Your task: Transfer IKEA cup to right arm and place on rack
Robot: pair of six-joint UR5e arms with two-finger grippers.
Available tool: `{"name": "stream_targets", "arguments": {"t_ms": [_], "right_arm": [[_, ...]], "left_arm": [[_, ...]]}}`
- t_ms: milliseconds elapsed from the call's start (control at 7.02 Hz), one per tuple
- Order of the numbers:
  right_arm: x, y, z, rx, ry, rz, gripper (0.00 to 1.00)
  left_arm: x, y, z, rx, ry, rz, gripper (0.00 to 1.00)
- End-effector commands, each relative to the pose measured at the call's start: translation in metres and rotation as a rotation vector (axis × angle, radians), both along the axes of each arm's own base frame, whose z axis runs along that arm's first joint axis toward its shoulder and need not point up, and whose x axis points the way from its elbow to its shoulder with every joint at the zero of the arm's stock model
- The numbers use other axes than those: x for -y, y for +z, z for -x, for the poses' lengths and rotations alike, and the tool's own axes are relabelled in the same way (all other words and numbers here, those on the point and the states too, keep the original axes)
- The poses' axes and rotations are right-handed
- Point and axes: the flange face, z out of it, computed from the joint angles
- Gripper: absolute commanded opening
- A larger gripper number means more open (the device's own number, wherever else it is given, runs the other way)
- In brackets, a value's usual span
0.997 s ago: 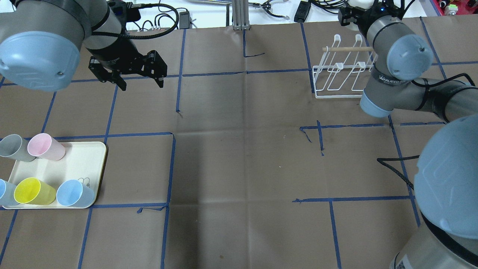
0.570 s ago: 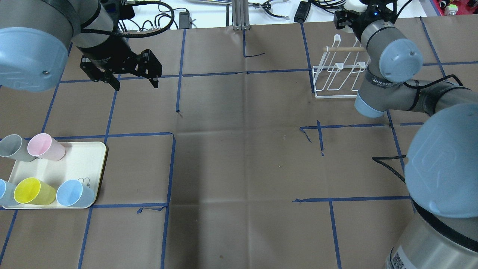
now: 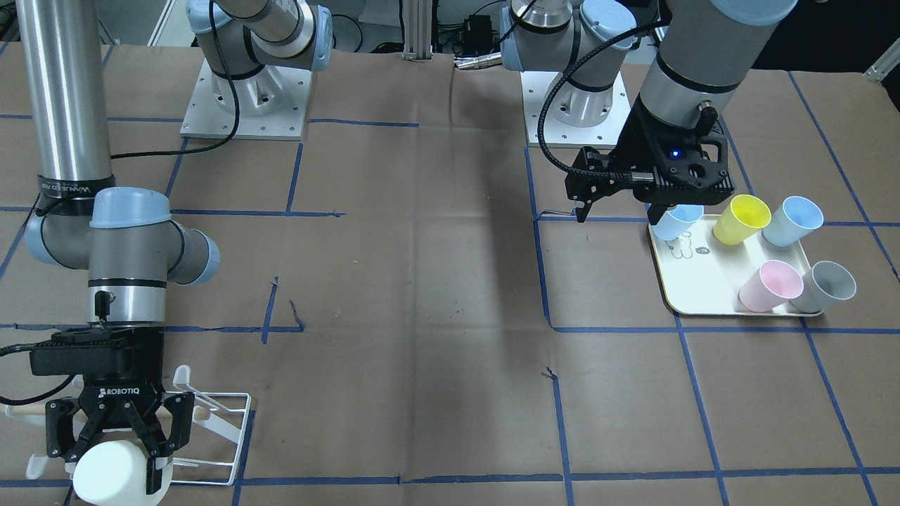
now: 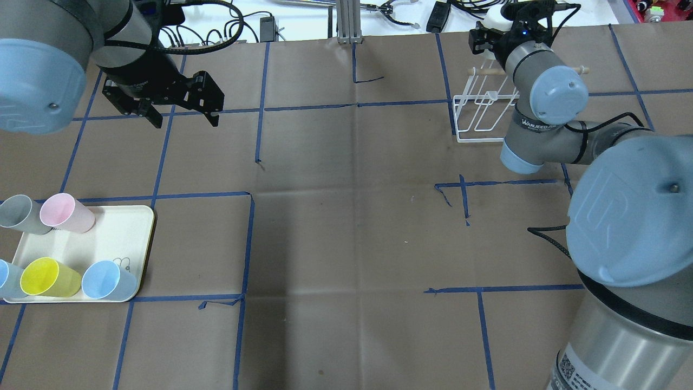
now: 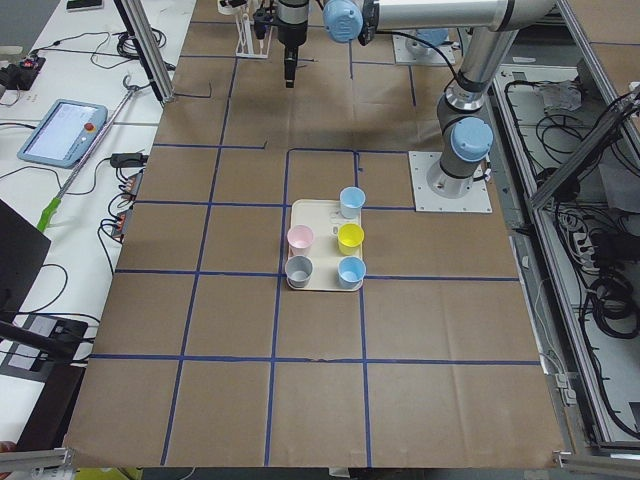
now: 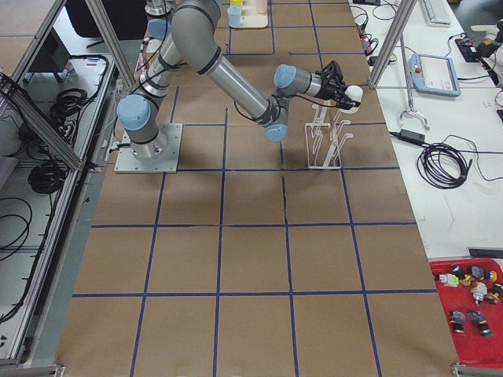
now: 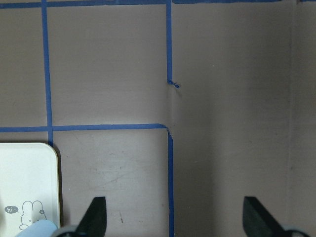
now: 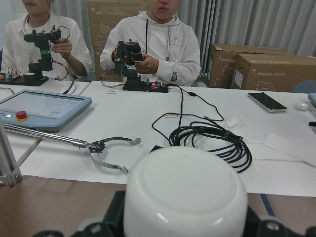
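Observation:
A white IKEA cup (image 3: 105, 479) is gripped in my right gripper (image 3: 112, 469), which is shut on it at the far end of the white wire rack (image 3: 228, 407). The cup's base (image 8: 185, 192) fills the lower middle of the right wrist view. Overhead, the cup (image 4: 491, 19) sits just beyond the rack (image 4: 476, 116) and its wooden dowel (image 4: 490, 71). My left gripper (image 4: 184, 120) hangs open and holds nothing above the bare table, far from the rack. Its fingertips (image 7: 96, 217) frame the brown paper beside the tray's corner (image 7: 29, 182).
A cream tray (image 4: 122, 227) at the left front holds a pink cup (image 4: 66, 212), a grey cup (image 4: 19, 214), a yellow cup (image 4: 48, 277) and light-blue cups (image 4: 108, 280). Two people sit at a white table (image 8: 148, 128) beyond the rack, with cables and a teach pendant (image 8: 39, 106).
My right wrist has swung left along the rack's far side, carrying the white cup. My left gripper, still open, has drifted left and slightly farther back.

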Motion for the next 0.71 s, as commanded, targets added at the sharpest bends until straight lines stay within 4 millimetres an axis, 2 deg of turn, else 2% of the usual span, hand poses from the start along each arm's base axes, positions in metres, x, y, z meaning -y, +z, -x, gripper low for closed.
{"name": "stream_targets", "arguments": {"t_ms": [0,142,285,427,570], "right_arm": [[0.0008,-0.0067,0.0002,-0.003,0.000,-0.012,0.31],[0.0000,-0.0088,-0.0017,-0.003,0.002,-0.016,0.53],[-0.0002,-0.0073,-0.0057,-0.002,0.007,-0.013,0.85],[-0.0001,-0.0069,-0.0056,0.001,0.005,-0.017,0.99],[-0.0008,-0.0047,-0.0057,0.001,0.005,-0.015,1.00]], "left_arm": [[-0.0007,-0.0042,-0.0010,0.006,0.001,-0.005,0.97],[-0.0003,-0.0026,-0.0010,0.006,0.004,-0.002,0.97],[0.0001,0.0011,-0.0012,0.007,0.011,-0.001,0.98],[0.0005,0.0038,-0.0012,0.007,0.013,0.002,0.99],[-0.0003,0.0043,-0.0015,0.010,0.013,0.001,0.99]]}}
